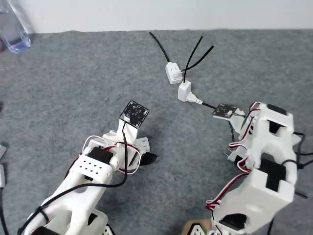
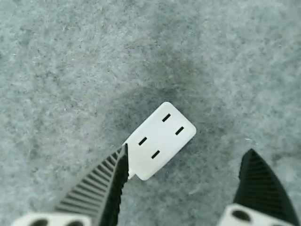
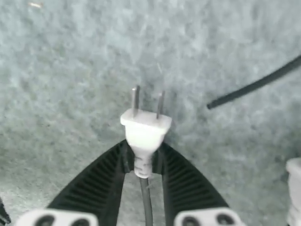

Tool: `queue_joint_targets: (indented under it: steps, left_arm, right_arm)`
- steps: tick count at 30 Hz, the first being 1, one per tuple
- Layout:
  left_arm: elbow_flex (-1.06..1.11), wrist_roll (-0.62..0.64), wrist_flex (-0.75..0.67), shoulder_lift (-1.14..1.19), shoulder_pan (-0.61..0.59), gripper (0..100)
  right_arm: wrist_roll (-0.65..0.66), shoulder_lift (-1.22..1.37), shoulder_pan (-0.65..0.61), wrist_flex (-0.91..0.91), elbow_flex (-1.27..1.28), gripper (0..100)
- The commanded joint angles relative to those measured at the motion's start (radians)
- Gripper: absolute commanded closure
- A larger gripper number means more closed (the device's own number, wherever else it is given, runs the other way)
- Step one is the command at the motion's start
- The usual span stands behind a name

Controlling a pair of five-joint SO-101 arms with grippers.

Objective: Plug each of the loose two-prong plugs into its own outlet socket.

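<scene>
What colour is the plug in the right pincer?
The two-prong plastic plug is white; the right wrist view shows it best.

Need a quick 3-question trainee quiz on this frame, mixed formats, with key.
1. True or false: the right gripper is shut on a two-prong plug, with the prongs pointing away from the gripper.
2. How many slots show on the face of the white outlet block lying on the grey mat? A) two B) four C) six
3. Fill in: the left gripper above that block is ___ (open or shut).
Key: 1 true; 2 B; 3 open.
</scene>
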Motion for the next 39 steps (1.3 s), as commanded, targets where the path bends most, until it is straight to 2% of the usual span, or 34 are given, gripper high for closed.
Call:
queue_joint_targets:
  steps: [1,3,7,10,12,14,17,20,23,29,34,39]
  left_arm:
    - [-0.041,0.011,-0.026,0.003,0.02,65]
    - [-0.039,0.012,-0.095,0.005,0.048,65]
    - [-0.039,0.012,-0.167,-0.003,0.086,65]
    - [-0.048,0.008,-0.167,-0.006,0.072,65]
    - [-0.074,0.006,-0.163,-0.017,0.021,65]
    - [-0.124,0.006,-0.126,-0.051,-0.051,65]
    - [-0.24,0.009,0.011,-0.137,-0.152,65]
    - [-0.335,0.006,0.173,-0.227,-0.206,65]
    - [-0.36,-0.023,0.269,-0.307,-0.236,65]
    - [-0.202,-0.114,0.341,-0.454,-0.244,65]
    - [0.013,-0.127,0.292,-0.624,-0.318,65]
    - [0.197,-0.127,0.275,-0.801,-0.371,65]
  right_arm:
    - [-0.006,-0.008,-0.012,-0.021,-0.009,76.7]
    - [-0.005,-0.008,-0.012,-0.019,-0.02,71.4]
    - [-0.005,-0.008,-0.013,-0.022,-0.023,73.8]
    - [-0.005,-0.008,-0.015,-0.022,-0.023,75.7]
    - [-0.005,-0.008,-0.021,-0.022,-0.025,75.8]
    - [-0.005,-0.008,-0.027,-0.018,-0.025,75.8]
    - [-0.009,-0.008,-0.042,-0.013,-0.023,76.0]
    - [-0.009,-0.008,-0.044,-0.012,-0.021,76.0]
    - [-0.009,-0.008,-0.045,0.045,-0.038,76.0]
    - [-0.011,-0.093,-0.047,0.157,-0.078,76.0]
    - [-0.014,-0.217,-0.045,0.239,-0.077,76.0]
    - [-0.064,-0.311,-0.047,0.222,0.003,76.0]
